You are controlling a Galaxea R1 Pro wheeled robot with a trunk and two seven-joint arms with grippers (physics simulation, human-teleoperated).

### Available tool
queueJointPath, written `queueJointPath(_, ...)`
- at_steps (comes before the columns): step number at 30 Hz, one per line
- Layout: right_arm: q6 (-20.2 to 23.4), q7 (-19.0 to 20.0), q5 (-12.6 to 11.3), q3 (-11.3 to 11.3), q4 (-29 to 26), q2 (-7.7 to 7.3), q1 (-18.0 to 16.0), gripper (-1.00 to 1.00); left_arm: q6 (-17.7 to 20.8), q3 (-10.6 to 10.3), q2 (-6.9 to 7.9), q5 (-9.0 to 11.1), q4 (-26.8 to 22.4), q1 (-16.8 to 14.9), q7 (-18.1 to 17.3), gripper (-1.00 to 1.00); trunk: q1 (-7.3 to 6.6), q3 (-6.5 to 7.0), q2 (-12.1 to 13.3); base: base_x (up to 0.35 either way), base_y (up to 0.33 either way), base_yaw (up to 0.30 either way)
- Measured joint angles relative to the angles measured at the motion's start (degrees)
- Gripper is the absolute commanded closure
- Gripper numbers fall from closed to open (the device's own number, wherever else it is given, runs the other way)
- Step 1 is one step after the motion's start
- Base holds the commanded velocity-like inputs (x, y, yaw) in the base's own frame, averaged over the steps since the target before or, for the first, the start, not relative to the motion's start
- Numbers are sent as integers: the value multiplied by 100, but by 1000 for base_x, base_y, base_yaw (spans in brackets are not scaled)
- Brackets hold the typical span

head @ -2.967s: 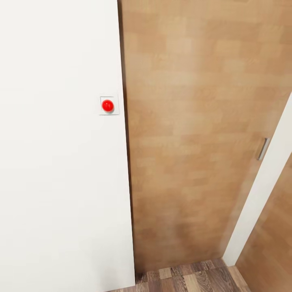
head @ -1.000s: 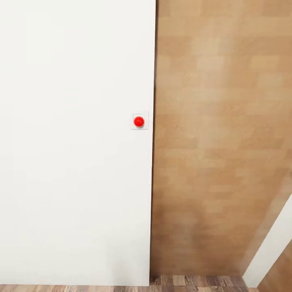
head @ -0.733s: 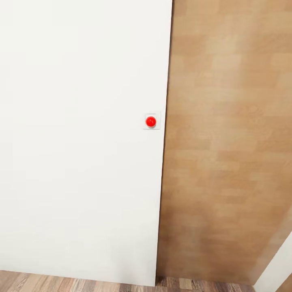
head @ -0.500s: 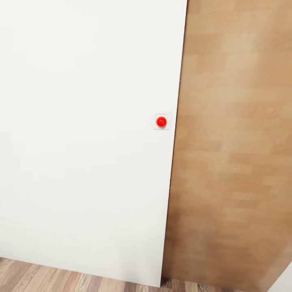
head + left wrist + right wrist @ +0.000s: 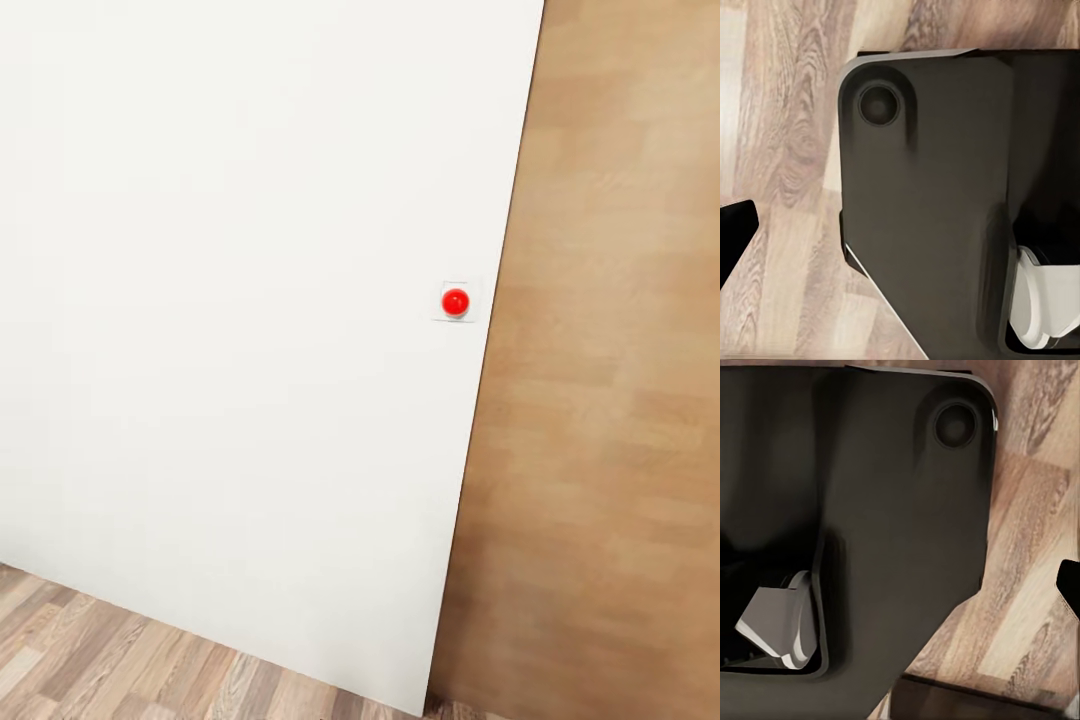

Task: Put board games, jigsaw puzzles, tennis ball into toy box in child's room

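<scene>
1. The head view faces a white wall [image 5: 230, 330] that meets a tan wood-grain door panel [image 5: 610, 400] on the right.
2. A small red round button [image 5: 455, 301] sits on a pale square plate on the wall, just beside the wall's edge next to the panel.
3. A strip of wood-plank floor [image 5: 110, 660] runs along the foot of the wall.
4. The left wrist view looks down on the robot's dark base [image 5: 930, 202] over plank floor; a black finger tip [image 5: 735, 229] juts in at the frame edge, and how far that gripper is open cannot be told.
5. The right wrist view shows the same dark base [image 5: 885, 510] above the planks, with a dark finger tip [image 5: 1071, 581] at the edge; its opening cannot be told either.
6. No toy lies near either finger tip; there is only bare floor beside them.
</scene>
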Motion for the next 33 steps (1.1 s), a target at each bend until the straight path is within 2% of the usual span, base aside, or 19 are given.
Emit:
queueJointPath(18,0,0,0,0,0,-4,0,-100,0,12,1,2,-3,0,0,-100,0,0,0,0,0,279)
queueJointPath(33,0,0,0,0,0,48,0,-100,0,19,1,1,-4,-1,0,-100,0,0,0,0,0,279)
